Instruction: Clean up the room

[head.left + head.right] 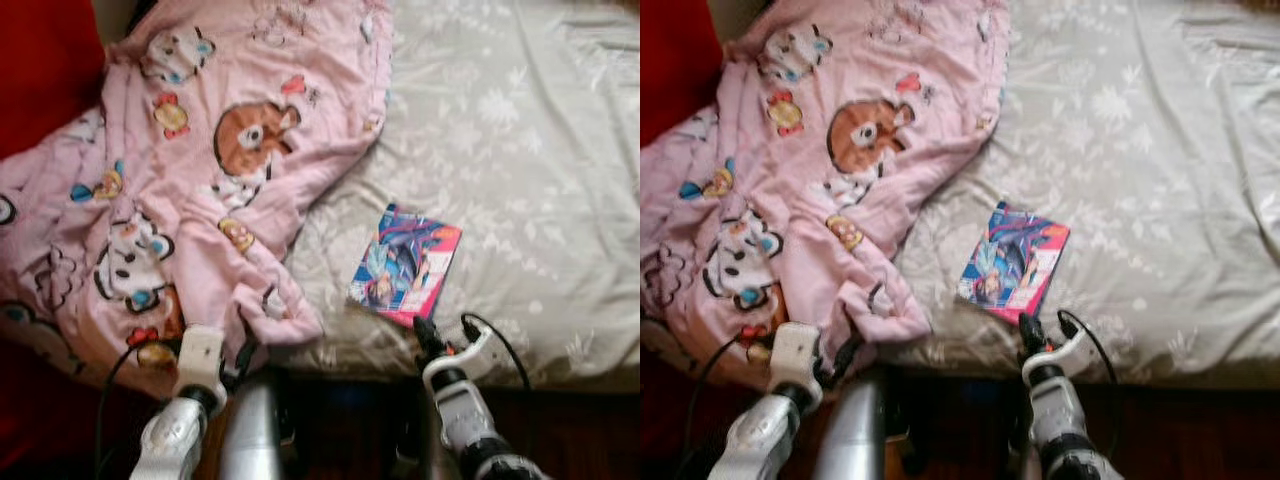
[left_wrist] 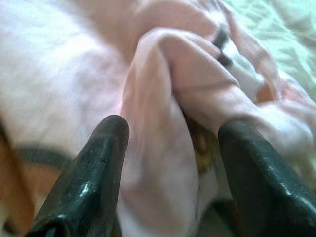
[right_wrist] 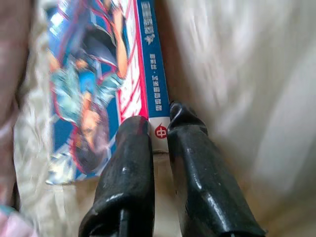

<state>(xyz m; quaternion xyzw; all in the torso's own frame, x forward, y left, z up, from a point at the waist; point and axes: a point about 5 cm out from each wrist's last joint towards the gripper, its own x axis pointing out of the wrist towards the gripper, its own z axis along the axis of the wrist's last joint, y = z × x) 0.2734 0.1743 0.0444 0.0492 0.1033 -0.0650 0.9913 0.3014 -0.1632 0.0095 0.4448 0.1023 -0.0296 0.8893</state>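
Note:
A pink cartoon-print blanket lies crumpled over the left half of a bed with a pale floral sheet. A colourful comic book lies flat on the sheet near the bed's front edge, just right of the blanket. My left gripper is open, its fingers wide apart around a bunched fold of the blanket at the blanket's near edge. Its white wrist shows below that fold. My right gripper is shut, and its tips touch the near corner of the book's spine edge.
A red surface rises at the far left beside the bed. Dark floor runs below the bed's front edge, where both arms come up. Black cables loop off both wrists. Bare sheet stretches to the right of the book.

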